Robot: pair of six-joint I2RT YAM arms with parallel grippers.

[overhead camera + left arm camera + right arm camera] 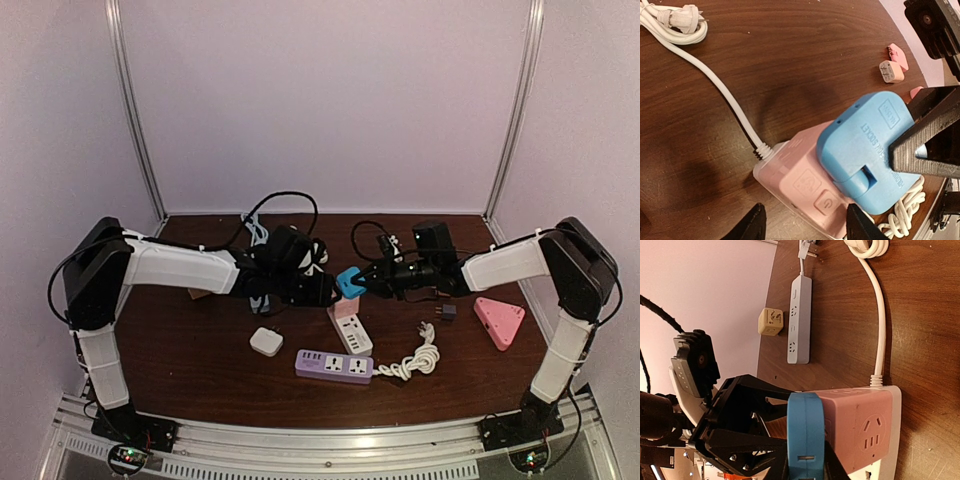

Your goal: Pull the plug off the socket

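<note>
Near the middle of the table (200,380), the blue plug (350,282) sat pushed into the far end of the pink socket (345,309), its flat back flush against the socket's face. The right gripper (364,283) was clamped shut on the plug from the right, one black finger (925,147) pressed to its side. From the left wrist the plug's long axis ran diagonally, lower left to upper right; from the right wrist it showed edge-on as a narrow upright slab. Its prongs were hidden inside the socket. The left gripper (325,290) straddled the socket, fingers (754,227) spread on either side, though I could not tell whether they were gripping it. A purple power strip (334,365) and a pink triangular socket (499,322) lay nearby.
</note>
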